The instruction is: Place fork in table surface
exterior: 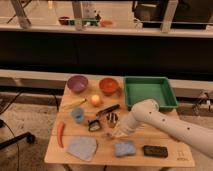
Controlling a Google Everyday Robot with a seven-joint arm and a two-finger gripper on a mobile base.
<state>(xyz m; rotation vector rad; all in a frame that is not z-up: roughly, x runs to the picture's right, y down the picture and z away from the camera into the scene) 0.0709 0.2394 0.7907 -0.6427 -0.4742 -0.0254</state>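
Wooden planks of the bench [165, 141] are carrying the clutter, and the gripper [116, 133] is hanging low over the middle of them, pressed together on what seems to be the fork [112, 135], a thin glint just under its tip. Its long axis is unclear. Bare wood is lying directly below, between the blue sponge [124, 148] and the metal cup [112, 119].
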